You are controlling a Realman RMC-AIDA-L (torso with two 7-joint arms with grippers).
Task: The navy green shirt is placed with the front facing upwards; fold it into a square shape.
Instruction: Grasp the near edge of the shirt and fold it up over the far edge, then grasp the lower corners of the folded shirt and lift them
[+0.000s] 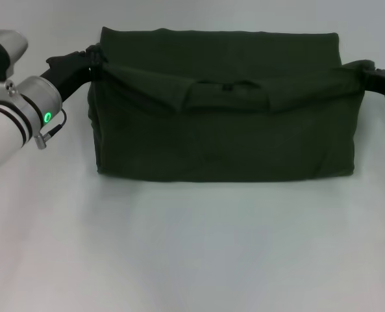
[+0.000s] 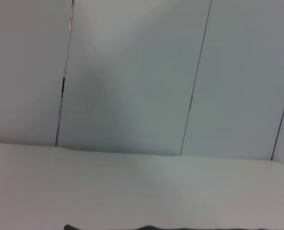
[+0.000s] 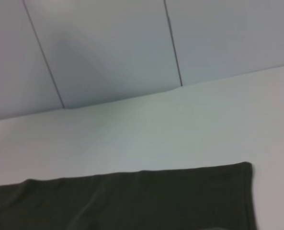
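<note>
Navy green shirt (image 1: 224, 130) lay on the white table (image 1: 192, 247), toward its far side, spread wide across the head view. Cloth dark olive, matte, folded into a broad rectangular bundle with a straight near edge. An upper layer was doubled forward across the middle, its edge sagging in a shallow curve from both ends. Collar opening showed at centre as a raised arc, with a small dark neck label (image 1: 227, 85) inside it; nothing legible on the label. No chest lettering visible on the exposed faces.

Left gripper (image 1: 91, 60) sat at the shirt's left upper corner, black fingers meeting the cloth where the folded layer began; fabric bunched there. Its silver wrist, ringed with a green light, angled in from the left edge. Whether the fingers were clamped on the cloth could not be told. Right gripper (image 1: 374, 75) sat at the opposite upper corner, only dark parts showing beside the fabric; it was closed on the cloth.

Right wrist view showed a flat shirt edge and corner on the table before a panelled wall (image 3: 132, 43).
</note>
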